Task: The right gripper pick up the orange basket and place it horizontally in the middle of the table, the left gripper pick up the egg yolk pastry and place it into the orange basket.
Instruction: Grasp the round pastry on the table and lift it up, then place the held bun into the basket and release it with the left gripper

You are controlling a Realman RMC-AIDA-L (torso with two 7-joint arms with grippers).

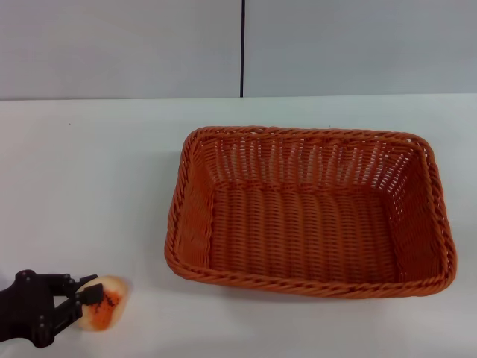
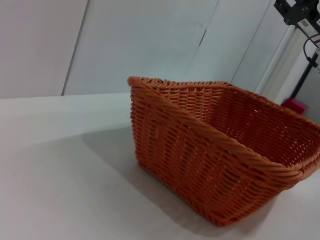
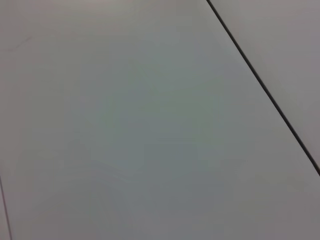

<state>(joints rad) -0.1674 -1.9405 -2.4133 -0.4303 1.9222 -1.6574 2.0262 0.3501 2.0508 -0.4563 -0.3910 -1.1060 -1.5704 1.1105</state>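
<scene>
The egg yolk pastry sits on the table near the front edge, well apart from the orange basket and off toward that basket's front left corner. It is a small pale bun with an orange patch and dark specks on top. The left gripper is at the pastry on the side away from the basket, its black fingers reaching onto the pastry's top and side. The fingers appear to touch it, but whether they are clamped on it or merely set around it cannot be told. The pastry rests on the tabletop, outside the basket.

The orange basket stands upright on the table with its long side running left to right, its open top facing up and its inside bare woven bottom. In the left wrist view the basket takes up the right part of the scene, seen from one corner with its braided rim toward the camera.

The right gripper is seen only in part, at the top right of the left wrist view; the right wrist view shows only a pale panelled surface crossed by a dark seam.
</scene>
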